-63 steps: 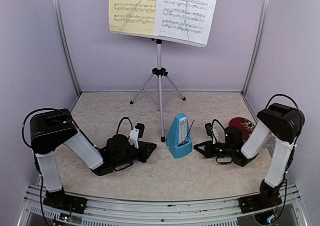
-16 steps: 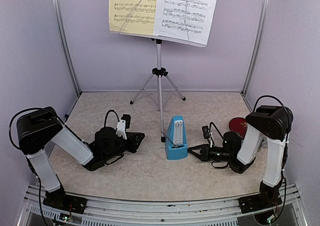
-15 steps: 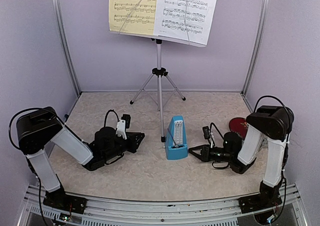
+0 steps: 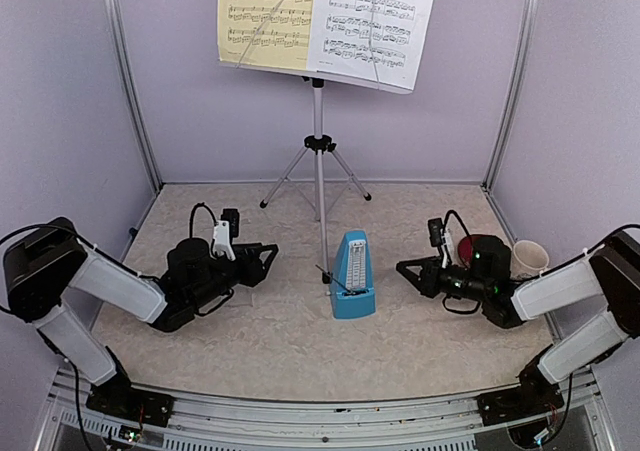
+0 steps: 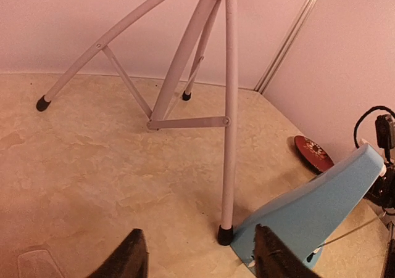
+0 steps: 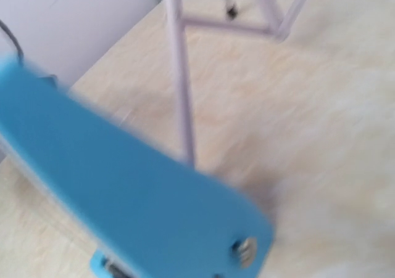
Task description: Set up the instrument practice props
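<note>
The left gripper (image 4: 264, 258) is being held low, pointing right at the metronome (image 4: 352, 273). The right gripper (image 4: 403, 268) is being aimed left at it from the other side and is the nearer of the two; neither is touching it. The metronome is being left upright, long axis vertical, just beside the front foot of the stand (image 4: 318, 176), by which the yellow sheet (image 4: 265, 16) and white sheet (image 4: 372, 21) are being held up side by side. In the left wrist view the fingers (image 5: 128, 258) are being kept wide apart with nothing between them, the metronome (image 5: 311, 213) lying ahead and to the right, the disc (image 5: 313, 153) beyond it. In the blurred right wrist view the metronome (image 6: 123, 185) is being shown close. No fingers are being shown there, so that gripper's spread cannot be told. Against half a second earlier, both grippers are being drawn back from the metronome, the right arm is being swung outward and a mug (image 4: 529, 258) is being uncovered. The metronome is being left where it was.
</note>
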Motion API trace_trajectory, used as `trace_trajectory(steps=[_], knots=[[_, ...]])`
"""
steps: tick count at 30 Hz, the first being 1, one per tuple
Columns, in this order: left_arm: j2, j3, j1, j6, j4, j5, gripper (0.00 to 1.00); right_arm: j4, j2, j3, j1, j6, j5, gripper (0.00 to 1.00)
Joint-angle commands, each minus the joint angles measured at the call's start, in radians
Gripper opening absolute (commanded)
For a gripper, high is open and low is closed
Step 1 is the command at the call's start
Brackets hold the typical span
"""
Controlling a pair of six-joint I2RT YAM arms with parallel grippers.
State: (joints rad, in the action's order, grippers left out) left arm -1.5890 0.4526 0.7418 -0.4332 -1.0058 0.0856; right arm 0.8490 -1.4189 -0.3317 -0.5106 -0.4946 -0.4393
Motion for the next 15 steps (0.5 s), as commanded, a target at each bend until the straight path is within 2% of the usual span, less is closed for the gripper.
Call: trace_trajectory(steps=[1,4,5,9,11,13,15], knots=[[0.107,0.037,-0.054,0.010,0.159,0.002,0.71,-0.232,0.104,-0.055,0.062,0.106,0.029,0.23],[0.179,0.076,-0.089,0.018,0.278,0.040,0.96,-0.307,0.170,-0.093,0.111,0.140,0.033,0.42],[0.211,0.087,-0.101,0.022,0.311,0.056,0.98,-0.331,0.190,-0.107,0.127,0.152,0.034,0.48],[0.292,0.147,-0.146,0.044,0.466,0.129,0.99,-0.431,0.246,-0.179,0.195,0.195,0.041,0.70],[0.314,0.191,-0.169,0.051,0.555,0.166,0.99,-0.471,0.256,-0.220,0.238,0.213,0.033,0.77],[0.326,0.231,-0.199,0.034,0.636,0.197,0.99,-0.495,0.263,-0.257,0.280,0.220,0.023,0.84],[0.327,0.264,-0.237,-0.006,0.698,0.217,0.99,-0.502,0.266,-0.291,0.318,0.220,0.015,0.95]])
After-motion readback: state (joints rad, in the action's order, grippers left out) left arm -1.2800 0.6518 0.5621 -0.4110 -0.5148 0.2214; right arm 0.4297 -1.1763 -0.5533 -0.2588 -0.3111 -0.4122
